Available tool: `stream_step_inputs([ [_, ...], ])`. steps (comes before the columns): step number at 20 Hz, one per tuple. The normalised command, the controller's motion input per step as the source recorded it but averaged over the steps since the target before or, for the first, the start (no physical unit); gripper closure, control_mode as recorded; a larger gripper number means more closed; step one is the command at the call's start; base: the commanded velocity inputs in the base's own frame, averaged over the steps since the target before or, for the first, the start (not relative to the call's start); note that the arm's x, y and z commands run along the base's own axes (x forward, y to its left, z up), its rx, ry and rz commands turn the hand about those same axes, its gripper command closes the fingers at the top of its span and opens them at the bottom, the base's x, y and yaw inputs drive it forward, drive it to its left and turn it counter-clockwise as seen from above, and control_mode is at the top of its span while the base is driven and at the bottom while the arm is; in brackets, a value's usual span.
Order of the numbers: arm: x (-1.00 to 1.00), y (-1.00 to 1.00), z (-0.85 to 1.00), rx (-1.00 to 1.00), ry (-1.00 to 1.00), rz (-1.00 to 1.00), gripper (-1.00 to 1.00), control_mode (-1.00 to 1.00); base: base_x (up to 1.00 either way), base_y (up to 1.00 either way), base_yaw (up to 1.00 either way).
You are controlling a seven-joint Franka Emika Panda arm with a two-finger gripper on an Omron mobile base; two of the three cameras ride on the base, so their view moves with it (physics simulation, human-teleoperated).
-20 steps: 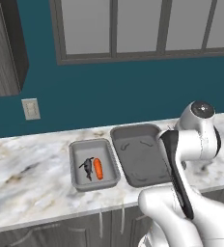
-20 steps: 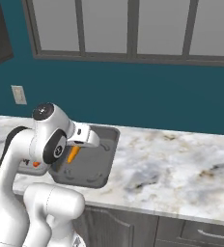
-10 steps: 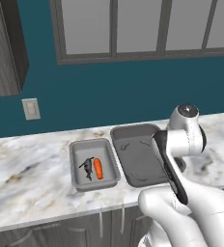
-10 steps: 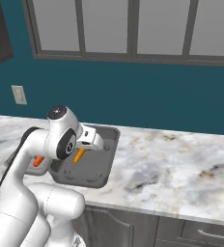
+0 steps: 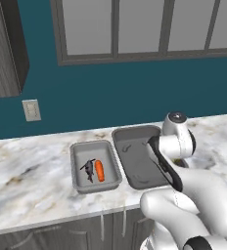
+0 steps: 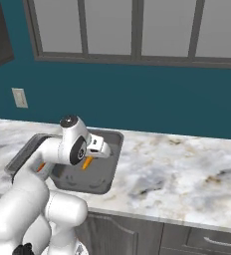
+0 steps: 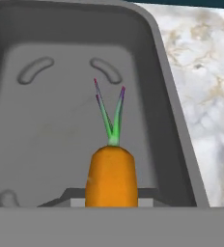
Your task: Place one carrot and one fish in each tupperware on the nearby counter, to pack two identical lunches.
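My gripper is shut on an orange carrot with green leaves, held well above the floor of the larger dark grey tupperware. From the right base view the gripper hangs over that tupperware with the carrot pointing down from it. The smaller, lighter tupperware sits left of the larger one and holds a dark fish and a second carrot. My arm hides the larger tray's right side in the left base view.
Both trays rest on the marbled counter, which runs on to the right. A teal wall with a pale outlet rises behind, with windows above. Dark cabinet doors are below the counter edge.
The arm's upper joint has come down towards the larger tray. The carrot has stayed in the shut gripper. The trays and their contents have not moved.
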Motion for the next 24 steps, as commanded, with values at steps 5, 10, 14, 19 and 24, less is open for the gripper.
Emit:
stream_step_inputs([
  [5,0.32,0.0,-0.4,0.0,0.0,0.0,1.0,-1.0,0.0,0.0,0.0],
  [10,0.31,0.0,-0.33,0.0,0.0,0.0,1.0,-1.0,0.0,0.0,0.0],
  [14,0.29,-0.04,-0.31,0.0,0.0,0.0,1.0,-1.0,0.0,0.0,0.0],
  [19,0.27,-0.07,-0.28,0.0,0.03,0.0,-1.0,-1.0,0.0,0.0,0.0],
  [24,0.28,0.0,-0.25,0.0,0.02,0.0,-1.0,-1.0,0.0,0.0,0.0],
])
